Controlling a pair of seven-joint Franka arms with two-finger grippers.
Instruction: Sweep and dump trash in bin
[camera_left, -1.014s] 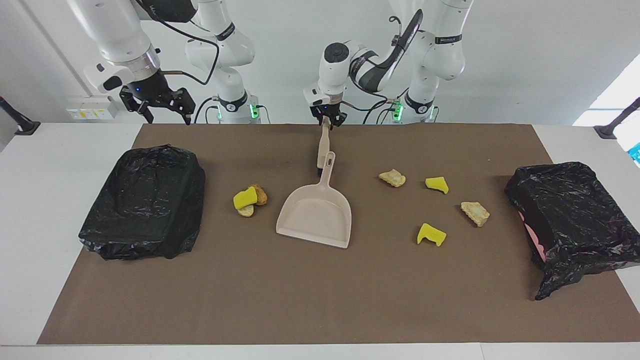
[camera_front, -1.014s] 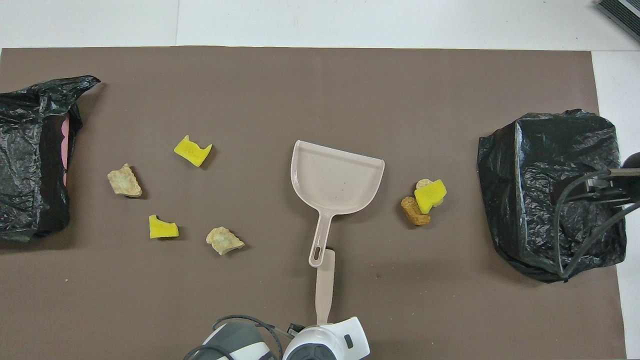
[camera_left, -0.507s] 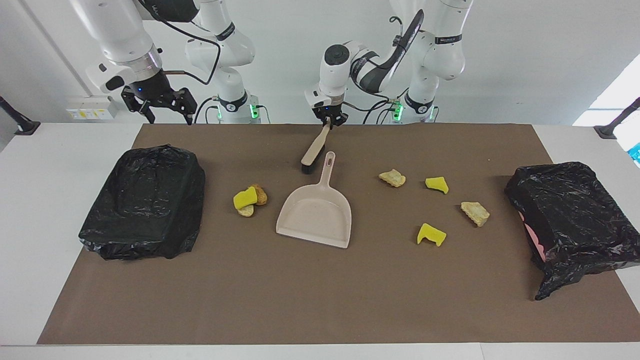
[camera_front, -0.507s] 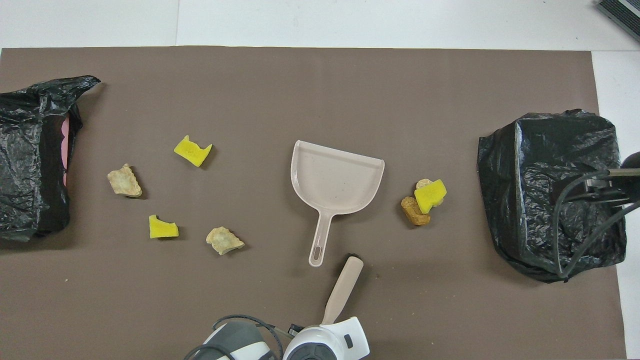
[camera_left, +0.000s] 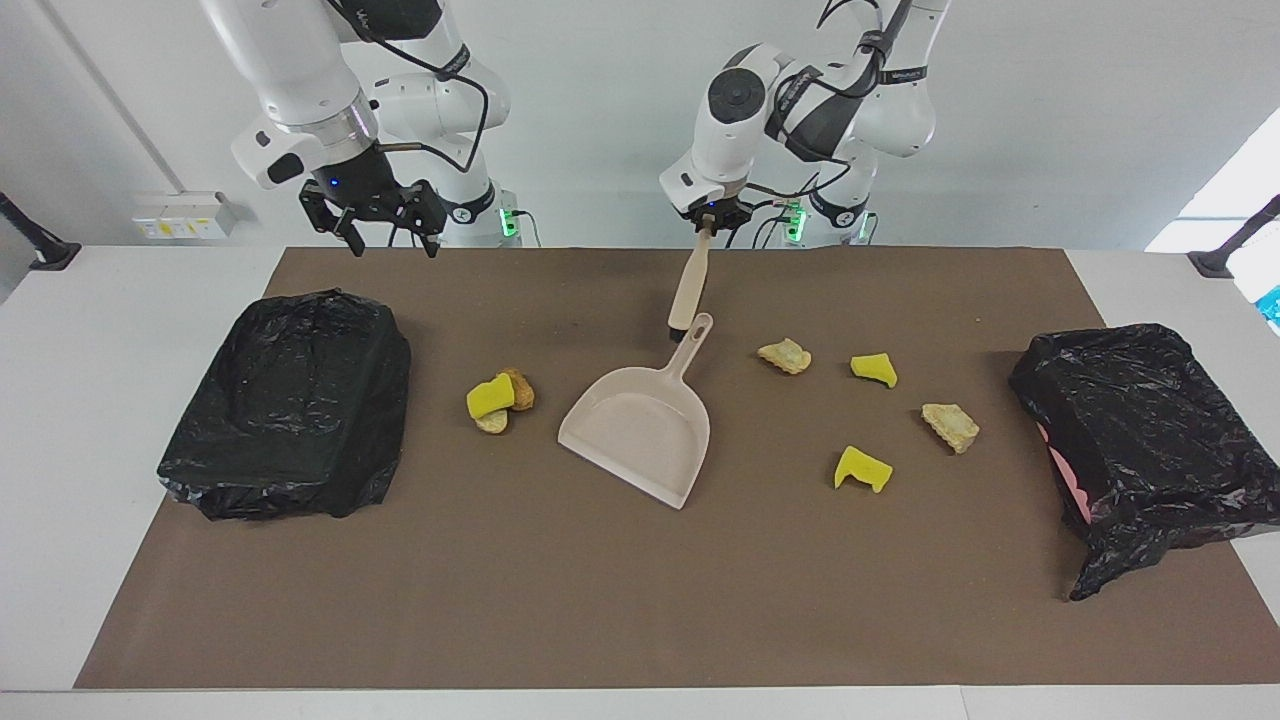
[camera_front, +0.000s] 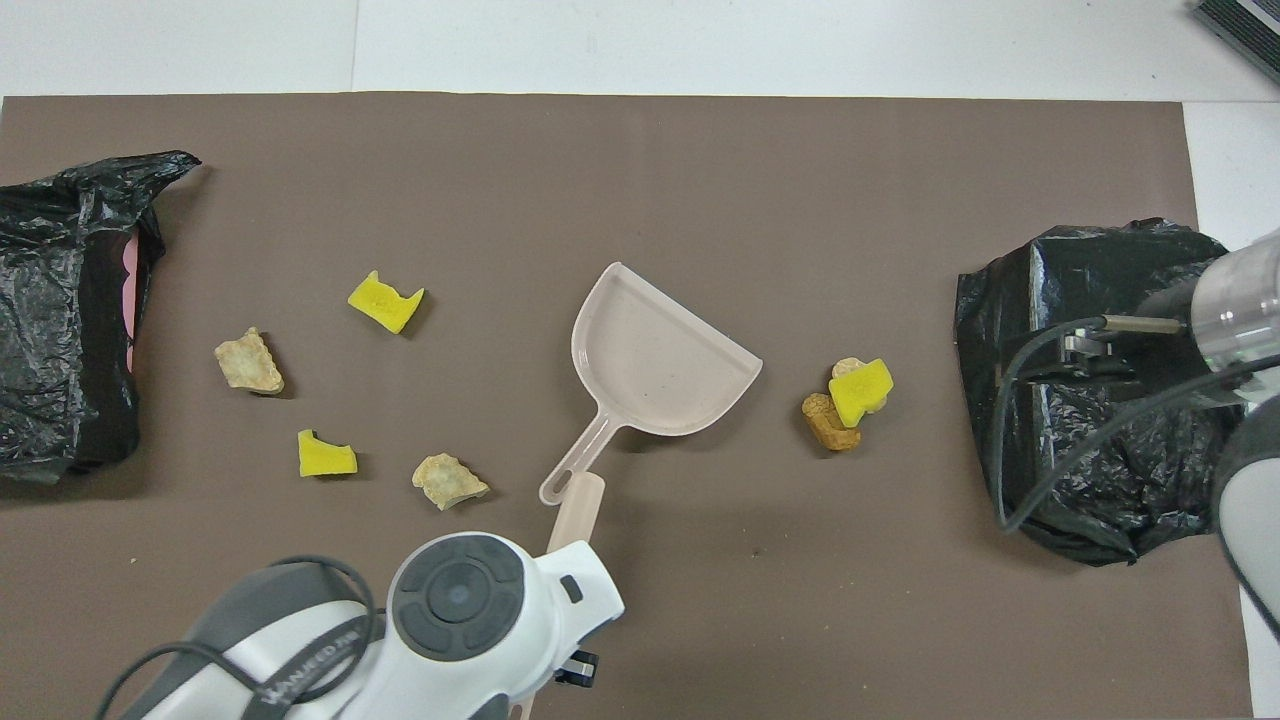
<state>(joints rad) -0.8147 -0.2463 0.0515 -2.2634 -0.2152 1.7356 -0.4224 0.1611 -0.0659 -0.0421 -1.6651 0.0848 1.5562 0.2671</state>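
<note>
Left gripper (camera_left: 707, 222) of mine clenches the brush (camera_left: 690, 288) handle, bristles hanging beside the dustpan (camera_left: 640, 430) handle, ready for sweeping. Trash lies on the table: three scraps (camera_left: 499, 400) by the dustpan, four pieces (camera_left: 868, 402) toward my left arm's end, while my right gripper (camera_left: 385, 225) moves, released, above the table edge near one black bin (camera_left: 290, 400).

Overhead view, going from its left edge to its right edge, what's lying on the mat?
Black-bagged bin → tan chunk → two yellow sponge pieces → second tan chunk → dustpan → small pile of three scraps → second black-bagged bin.

smooth matt plastic dustpan (camera_left: 640, 437) – glossy crinkled black bags (camera_left: 290, 400), matt brown mat (camera_left: 620, 600)
</note>
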